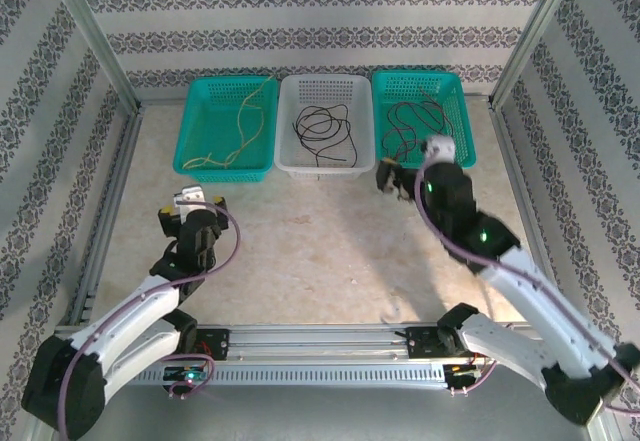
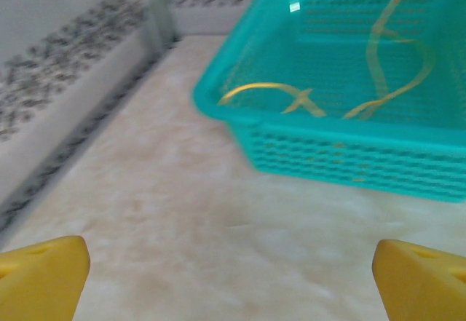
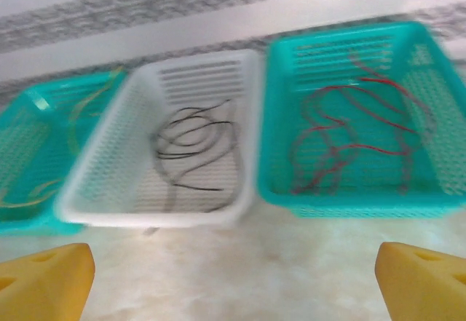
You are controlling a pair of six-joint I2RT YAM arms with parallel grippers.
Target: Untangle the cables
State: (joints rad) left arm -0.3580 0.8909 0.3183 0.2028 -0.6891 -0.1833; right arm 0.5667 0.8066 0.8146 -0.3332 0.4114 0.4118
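Sorted by colour along the far edge of the surface [image 1: 300, 246]: yellow cable [image 1: 247, 121] in left teal basket [image 1: 225, 169], black cable [image 1: 328, 123] in white basket [image 1: 322, 167], red cable [image 1: 412, 113] in right teal basket [image 1: 420, 76]. Left hand [image 1: 190, 206] and right hand [image 1: 392, 176] spread wide, grasping nothing, over bare surface

Three mesh-walled plastic baskets stand in a row at the far side of the pale, marbled bench [image 1: 320, 251], their long sides touching or very nearly so: a teal basket [image 1: 225, 173] on the left, a white basket [image 1: 325, 169] in the middle, and a second teal basket [image 1: 415, 77] on the right. Behind and to either side rise walls [image 1: 320, 21] papered in grey ornamental bands, with slanting metal posts [image 1: 92, 36] at the back corners. A slotted aluminium rail [image 1: 320, 339] runs along the bench's near edge.
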